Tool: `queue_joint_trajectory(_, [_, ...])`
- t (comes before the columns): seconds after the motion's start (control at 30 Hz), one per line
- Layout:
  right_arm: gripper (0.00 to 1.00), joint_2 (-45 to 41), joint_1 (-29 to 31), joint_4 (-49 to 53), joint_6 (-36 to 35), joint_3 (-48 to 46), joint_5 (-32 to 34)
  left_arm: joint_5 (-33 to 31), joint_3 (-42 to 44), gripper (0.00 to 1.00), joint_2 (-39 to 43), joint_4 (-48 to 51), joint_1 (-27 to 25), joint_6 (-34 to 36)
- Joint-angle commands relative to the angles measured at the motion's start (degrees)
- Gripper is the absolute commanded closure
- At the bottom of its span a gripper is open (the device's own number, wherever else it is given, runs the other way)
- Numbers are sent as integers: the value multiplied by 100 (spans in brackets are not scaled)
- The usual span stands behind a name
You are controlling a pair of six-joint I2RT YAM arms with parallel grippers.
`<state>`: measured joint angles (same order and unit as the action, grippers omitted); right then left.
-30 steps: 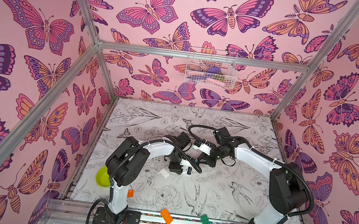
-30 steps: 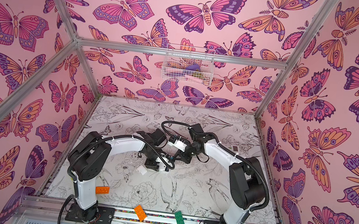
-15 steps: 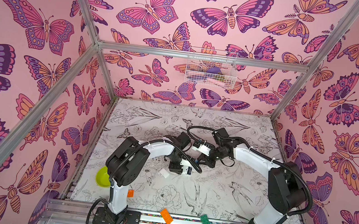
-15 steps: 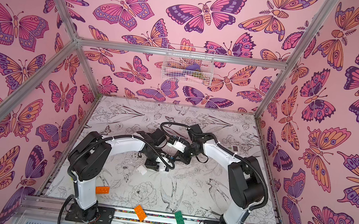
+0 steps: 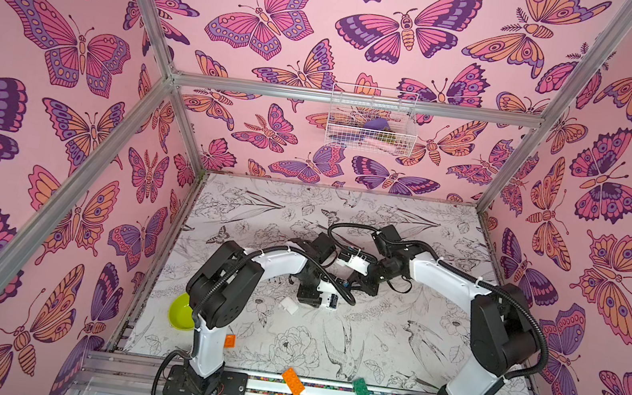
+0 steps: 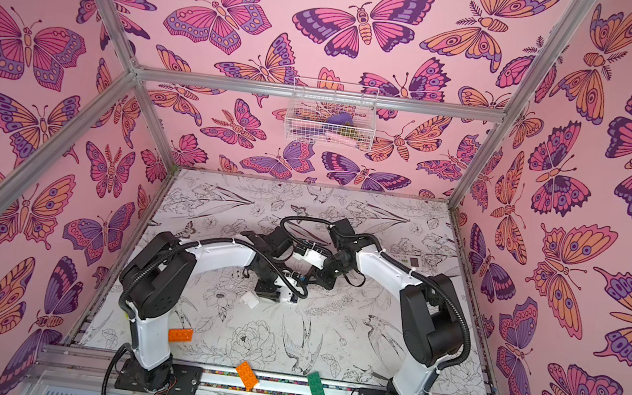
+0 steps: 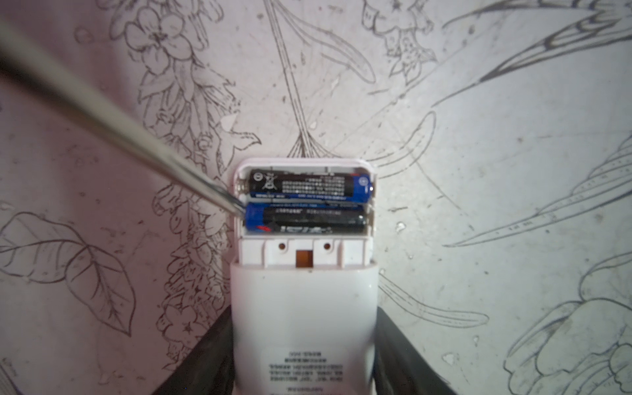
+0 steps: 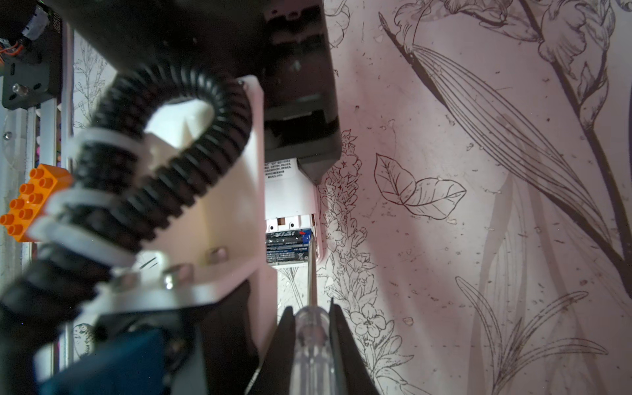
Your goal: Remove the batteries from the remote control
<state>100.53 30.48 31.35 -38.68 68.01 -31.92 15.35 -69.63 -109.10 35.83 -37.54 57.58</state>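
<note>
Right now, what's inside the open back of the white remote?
Two black-and-blue batteries lie side by side in the remote. The screwdriver tip pokes at one's end. Whatever sits beneath the batteries is covered.

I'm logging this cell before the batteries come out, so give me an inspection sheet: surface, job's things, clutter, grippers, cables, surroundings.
Surface: white table cover with black flower-and-bird line drawings, lightly speckled.
Job's things: white remote control, compartment open, two black-and-blue batteries seated inside; small white rectangular cover loose on the surface.
Clutter: yellow-green bowl at the left edge; two orange toy bricks and a green toy brick near the front rail.
Grippers: left gripper shut on the remote; right gripper shut on a clear-handled metal screwdriver, tip at one battery's end.
Cables: black corrugated cables looped at the wrists.
Surroundings: pink butterfly-print walls; white wire basket on the back wall.
</note>
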Motion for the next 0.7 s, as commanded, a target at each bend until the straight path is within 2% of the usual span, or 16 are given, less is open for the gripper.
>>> queue_joint_trajectory(0.0, [100, 257, 88, 626, -314, 193, -99, 105, 37, 40, -278, 188, -79, -52])
queue_joint_trajectory(0.2, [100, 511, 38, 1202, -413, 616, -925, 109, 29, 40, -282, 187, -79, -32])
queue_joint_trajectory(0.4, [100, 618, -83, 1471, -422, 851, -1372, 102, 89, 40, -234, 196, -80, 8])
queue_joint_trajectory(0.67, [100, 624, -139, 1602, -443, 948, -1392, 94, 63, 40, -261, 194, -83, -18])
